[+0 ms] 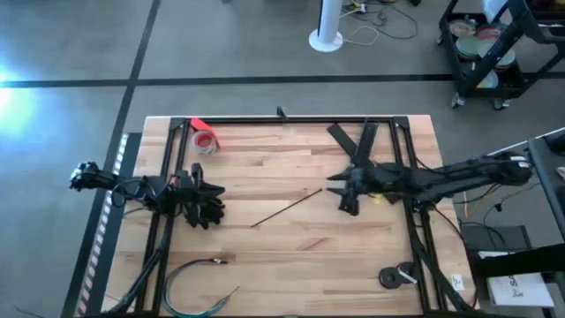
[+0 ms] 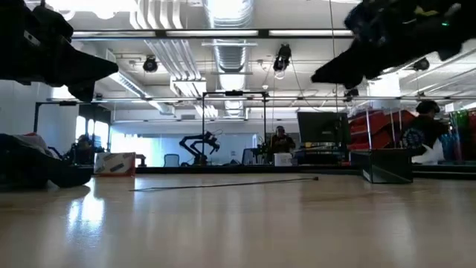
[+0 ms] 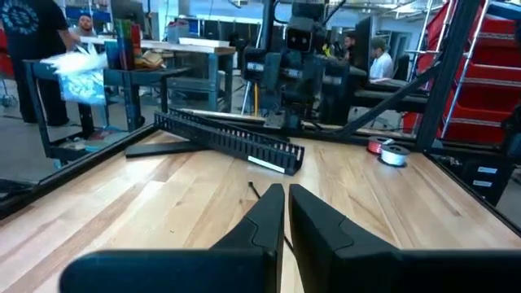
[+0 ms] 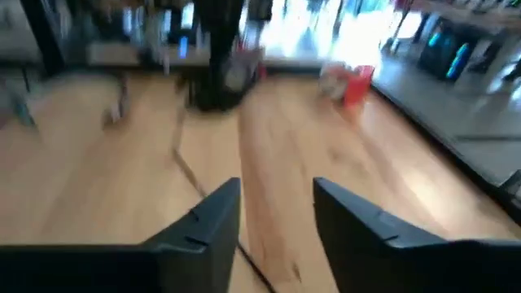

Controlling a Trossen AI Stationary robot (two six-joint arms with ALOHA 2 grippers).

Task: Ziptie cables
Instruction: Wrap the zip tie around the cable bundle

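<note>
Ziptie (image 1: 287, 208) lies loose mid-worktop (image 1: 291, 252), untouched, between both arms. Cables (image 1: 196, 284) sit curled at the near left edge, well apart from it, not bundled. Right gripper (image 1: 340, 196) hovers just beside the ziptie's far end, fingers parted, empty. Left gripper (image 1: 212, 201) waits at left, fingers clenched together, holding nothing. Judging by this, nothing is done: ziptie still to grab, cables to gather, loop and cinch all remain
</note>
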